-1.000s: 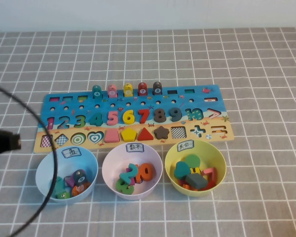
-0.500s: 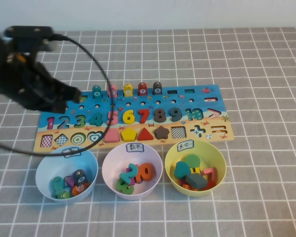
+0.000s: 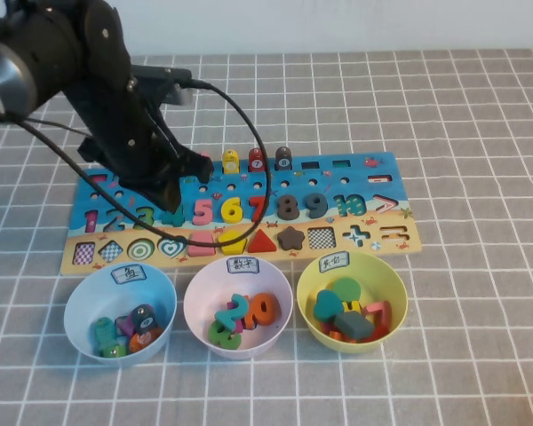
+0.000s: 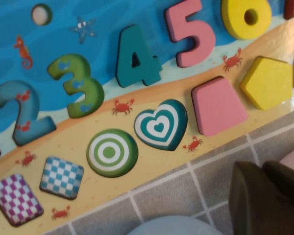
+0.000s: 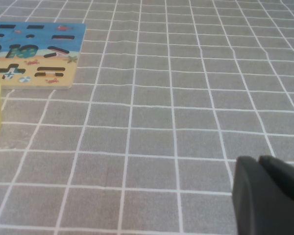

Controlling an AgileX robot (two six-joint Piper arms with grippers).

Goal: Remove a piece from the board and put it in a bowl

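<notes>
The teal-blue piece [image 4: 137, 58], a numeral 4, lies in its slot on the board [image 4: 103, 19] between the green 3 and the pink 5. My left gripper [image 4: 260, 169] is shut and empty. It hangs above the board, apart from the piece. In the high view the left gripper [image 3: 172, 211] and its arm cover the 4 on the board [image 3: 338, 191]. The pale pink bowl [image 3: 198, 297] stands in front of the board with several numerals in it. My right gripper [image 5: 259, 161] is shut and empty over bare grey cloth.
A light blue bowl [image 3: 78, 306] stands to the left of the pink one and a yellow-green bowl [image 3: 393, 297] to its right, both holding pieces. Small pegs [image 3: 256, 161] stand along the board's back edge. The left arm's black cable [image 3: 249, 133] loops over the board.
My left arm has swung in from the table's left edge to over the board's left half, ending above the 3 and 4. Nothing on the board or in the bowls has moved.
</notes>
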